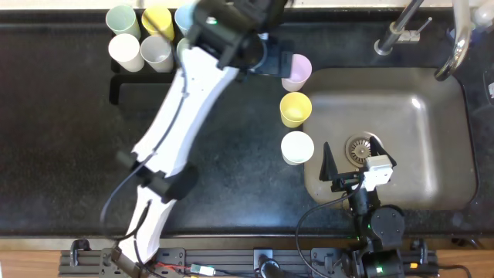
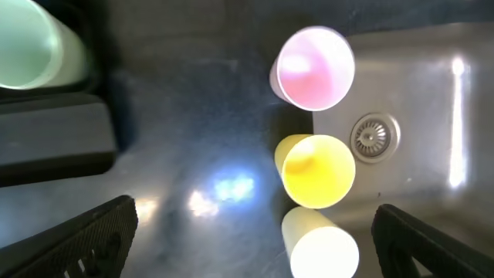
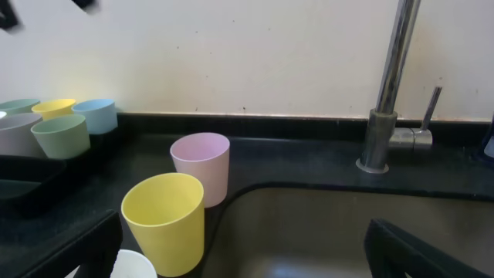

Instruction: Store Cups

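Three cups stand in a row on the counter by the sink's left rim: a pink cup (image 1: 297,69), a yellow cup (image 1: 296,108) and a white cup (image 1: 297,147). My left gripper (image 1: 266,55) hangs open above the counter just left of the pink cup (image 2: 315,68), with nothing between its fingers (image 2: 93,239). The yellow cup (image 2: 316,170) and the white cup (image 2: 320,249) are below it too. My right gripper (image 1: 353,152) is open and empty over the sink's left part. It faces the pink cup (image 3: 202,166) and the yellow cup (image 3: 164,220).
A black tray (image 1: 116,81) at the back left holds several cups in green (image 1: 122,19), yellow (image 1: 157,22), blue and white. The steel sink (image 1: 432,131) fills the right side, with a faucet (image 3: 394,85) behind it. Dark counter lies in front of the tray.
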`<action>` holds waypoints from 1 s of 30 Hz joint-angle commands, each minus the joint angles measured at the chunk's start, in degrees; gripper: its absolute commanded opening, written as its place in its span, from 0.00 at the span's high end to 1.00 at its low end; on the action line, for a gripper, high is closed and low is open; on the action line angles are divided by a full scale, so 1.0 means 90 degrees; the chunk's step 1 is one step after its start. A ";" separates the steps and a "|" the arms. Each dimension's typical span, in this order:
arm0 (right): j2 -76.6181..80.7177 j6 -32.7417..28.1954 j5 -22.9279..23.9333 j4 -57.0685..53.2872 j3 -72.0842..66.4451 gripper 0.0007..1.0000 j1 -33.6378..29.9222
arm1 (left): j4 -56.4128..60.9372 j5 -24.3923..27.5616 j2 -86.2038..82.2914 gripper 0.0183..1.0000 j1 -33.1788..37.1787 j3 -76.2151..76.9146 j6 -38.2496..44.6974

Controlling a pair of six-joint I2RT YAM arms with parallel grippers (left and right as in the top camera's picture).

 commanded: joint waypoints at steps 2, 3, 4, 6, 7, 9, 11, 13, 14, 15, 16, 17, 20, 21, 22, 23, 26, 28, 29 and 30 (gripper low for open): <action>-0.0049 -0.0019 0.0029 0.0036 -0.0085 0.00 0.0034 | 0.0209 -0.0078 0.1090 0.00 -0.0199 0.0274 -0.0884; -0.0049 -0.0019 0.0029 0.0036 -0.0085 0.00 0.0034 | 0.0321 -0.0080 0.1207 0.00 -0.0214 0.0274 -0.0882; -0.0049 -0.0019 0.0029 0.0036 -0.0085 0.00 0.0034 | 0.0449 -0.0080 0.1316 0.00 -0.0233 0.0274 -0.0882; -0.0049 -0.0019 0.0029 0.0036 -0.0085 0.00 0.0034 | 0.0724 -0.0080 0.1518 0.00 -0.0250 0.0274 -0.0882; -0.0049 -0.0019 0.0029 0.0036 -0.0085 0.00 0.0034 | 0.0828 -0.0083 0.1593 0.00 -0.0255 0.0274 -0.0882; -0.0049 -0.0019 0.0029 0.0036 -0.0085 0.00 0.0034 | 0.1064 -0.0085 0.1739 0.00 -0.0255 0.0287 -0.0882; -0.0049 -0.0019 0.0029 0.0036 -0.0085 0.00 0.0034 | 0.1202 -0.0095 0.1863 0.00 -0.0255 0.0316 -0.0933; -0.0049 -0.0019 0.0029 0.0036 -0.0085 0.01 0.0034 | 0.1236 -0.0214 0.1936 0.00 -0.0255 0.0316 -0.1127; -0.0049 -0.0019 0.0029 0.0036 -0.0085 0.00 0.0034 | 0.1229 -0.0282 0.1955 0.00 -0.0255 0.0316 -0.1195; -0.0049 -0.0019 0.0029 0.0036 -0.0085 0.00 0.0034 | 0.1248 -0.0374 0.1991 0.00 -0.0255 0.0316 -0.1212; -0.0049 -0.0019 0.0029 0.0036 -0.0085 0.00 0.0034 | 0.1277 -0.0398 0.2013 0.00 -0.0255 0.0316 -0.1212; -0.0049 -0.0019 0.0029 0.0036 -0.0085 0.00 0.0034 | 0.1328 -0.0398 0.2072 0.01 -0.0253 0.0316 -0.1212; -0.0049 -0.0019 0.0029 0.0036 -0.0085 0.00 0.0034 | 0.1460 -0.0420 0.2193 0.01 -0.0253 0.0316 -0.1212; -0.0049 -0.0019 0.0029 0.0036 -0.0085 0.00 0.0034 | 0.1537 -0.0415 0.2239 0.01 -0.0253 0.0316 -0.1212; -0.0049 -0.0019 0.0029 0.0036 -0.0085 0.00 0.0034 | 0.1571 -0.0415 0.2283 0.01 -0.0248 0.0316 -0.1212; -0.0049 -0.0019 0.0029 0.0036 -0.0085 0.00 0.0034 | 0.1586 -0.0415 0.2307 0.01 -0.0248 0.0316 -0.1212; -0.0049 -0.0019 0.0029 0.0036 -0.0085 0.00 0.0034 | 0.1588 -0.0420 0.2399 0.02 -0.0240 0.0316 -0.1180; -0.0049 -0.0019 0.0029 0.0036 -0.0085 0.00 0.0034 | 0.1586 -0.0437 0.2416 0.05 -0.0233 0.0313 -0.1180; -0.0049 -0.0019 0.0029 0.0036 -0.0085 0.00 0.0034 | 0.1588 -0.0449 0.2421 0.07 -0.0231 0.0308 -0.1178; -0.0049 -0.0019 0.0029 0.0036 -0.0085 0.00 0.0034 | 0.1588 -0.0469 0.2424 0.10 -0.0231 0.0308 -0.1173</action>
